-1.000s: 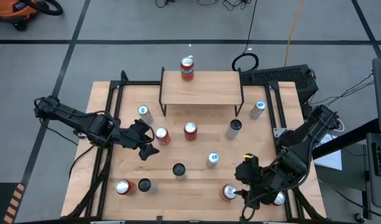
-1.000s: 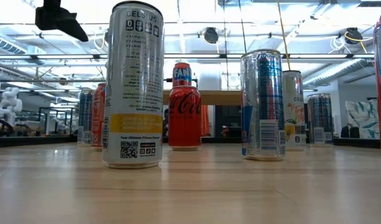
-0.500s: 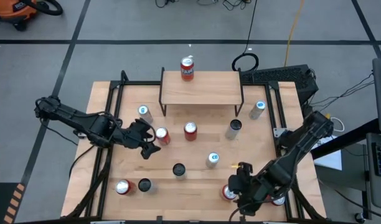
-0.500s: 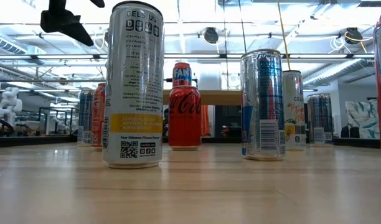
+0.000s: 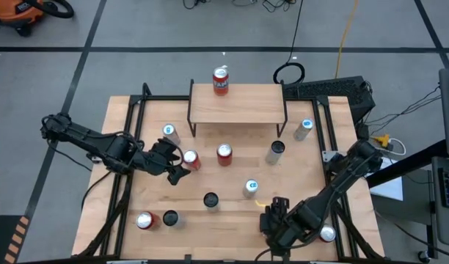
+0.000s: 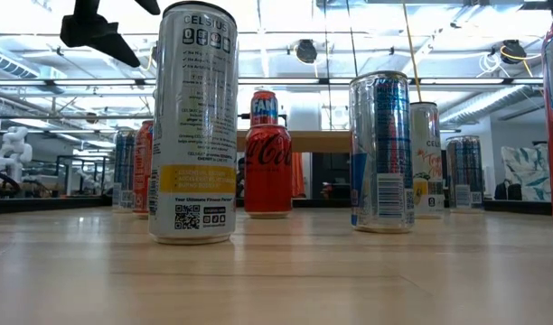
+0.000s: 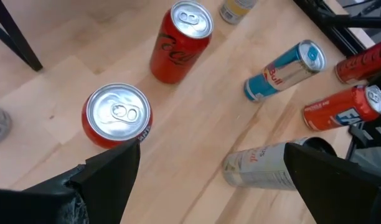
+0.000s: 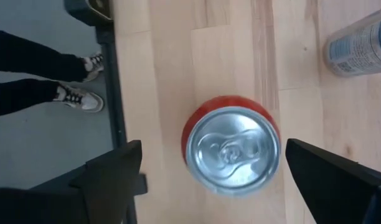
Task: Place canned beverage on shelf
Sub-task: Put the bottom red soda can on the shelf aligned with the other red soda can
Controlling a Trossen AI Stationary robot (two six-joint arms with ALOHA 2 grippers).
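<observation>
The shelf [image 5: 238,104] stands at the table's far edge with a red can [image 5: 221,81] upright on its far rim. Several more cans stand on the table. My right gripper [image 8: 214,155] is open above a red can [image 8: 233,147] near the front right, one finger on each side of its top and pointing steeply down. In the high view the gripper [image 5: 273,220] hides this can. My left gripper [image 7: 212,155] hangs open above the table's left middle, beside a red can [image 7: 117,115], with nothing between its fingers.
Around the left gripper stand a cola can [image 7: 181,40], a blue-and-silver can [image 7: 284,70] and a white can [image 7: 265,165]. A silver-topped can [image 5: 327,233] stands right of the right gripper. A person's legs [image 8: 35,74] show past the table's near edge.
My right gripper has come down, ending over the red can at the front right, which it now covers in the high view. The cans have not moved.
</observation>
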